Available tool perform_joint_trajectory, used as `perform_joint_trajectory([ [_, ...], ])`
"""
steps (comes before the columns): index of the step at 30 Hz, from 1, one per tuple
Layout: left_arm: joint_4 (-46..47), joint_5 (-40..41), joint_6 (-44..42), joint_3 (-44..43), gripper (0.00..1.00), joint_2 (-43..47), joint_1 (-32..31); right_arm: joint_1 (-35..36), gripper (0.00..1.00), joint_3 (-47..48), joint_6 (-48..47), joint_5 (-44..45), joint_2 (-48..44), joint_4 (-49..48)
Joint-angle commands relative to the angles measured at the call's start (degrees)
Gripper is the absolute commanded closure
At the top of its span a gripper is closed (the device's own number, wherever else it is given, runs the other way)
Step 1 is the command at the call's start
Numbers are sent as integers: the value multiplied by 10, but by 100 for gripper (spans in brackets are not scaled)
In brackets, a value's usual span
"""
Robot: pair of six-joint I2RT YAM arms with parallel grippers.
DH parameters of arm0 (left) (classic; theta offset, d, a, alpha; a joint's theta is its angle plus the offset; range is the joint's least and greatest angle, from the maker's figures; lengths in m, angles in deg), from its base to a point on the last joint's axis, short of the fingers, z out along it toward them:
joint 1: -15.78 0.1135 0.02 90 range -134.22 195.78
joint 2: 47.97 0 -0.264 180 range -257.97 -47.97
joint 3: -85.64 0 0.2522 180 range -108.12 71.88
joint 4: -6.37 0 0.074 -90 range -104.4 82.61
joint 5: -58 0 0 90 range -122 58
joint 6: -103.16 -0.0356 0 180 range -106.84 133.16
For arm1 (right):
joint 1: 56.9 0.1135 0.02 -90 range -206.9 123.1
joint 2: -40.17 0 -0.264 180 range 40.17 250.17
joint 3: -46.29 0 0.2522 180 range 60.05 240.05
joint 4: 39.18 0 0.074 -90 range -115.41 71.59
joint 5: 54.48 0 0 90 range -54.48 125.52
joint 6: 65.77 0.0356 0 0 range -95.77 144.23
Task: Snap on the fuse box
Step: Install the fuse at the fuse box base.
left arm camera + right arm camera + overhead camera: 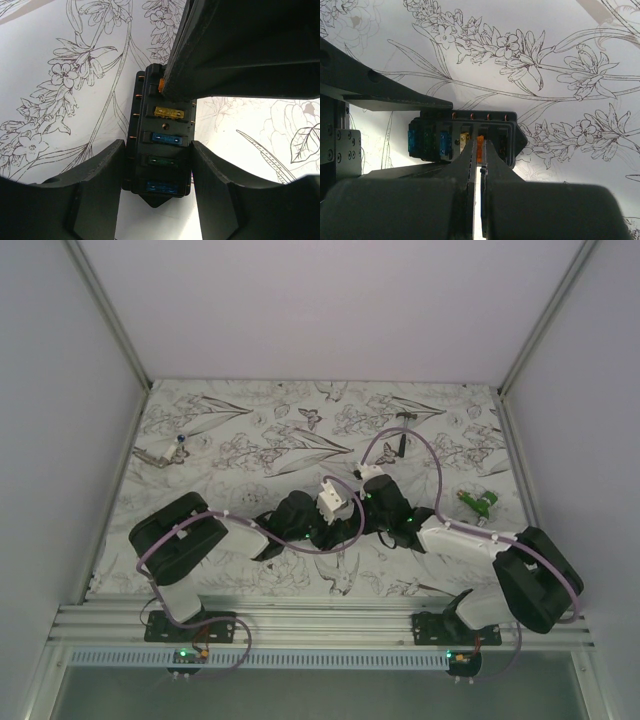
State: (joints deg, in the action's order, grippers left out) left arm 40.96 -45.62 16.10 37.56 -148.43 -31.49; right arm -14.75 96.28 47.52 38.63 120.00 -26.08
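From my end, the fuse box is lying fuse side up about mid-width on the worktop, a bit closer to the near edge than the far one. The left gripper is clamped on it, one finger pressed against each long side. The right gripper comes in over the end of the box away from the left wrist, pinched tight on an orange fuse at the next-to-last slot.

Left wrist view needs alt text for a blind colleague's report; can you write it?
The left gripper clamps a black fuse box holding yellow, blue and green fuses, over a floral tablecloth. The right gripper holds an orange fuse near its far end.
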Motion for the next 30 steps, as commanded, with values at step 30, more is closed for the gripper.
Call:
perform_joint_trajectory([
  [30,-78,-15,1,3,61,-19,-8,10,100,19,-19,25,21,48],
])
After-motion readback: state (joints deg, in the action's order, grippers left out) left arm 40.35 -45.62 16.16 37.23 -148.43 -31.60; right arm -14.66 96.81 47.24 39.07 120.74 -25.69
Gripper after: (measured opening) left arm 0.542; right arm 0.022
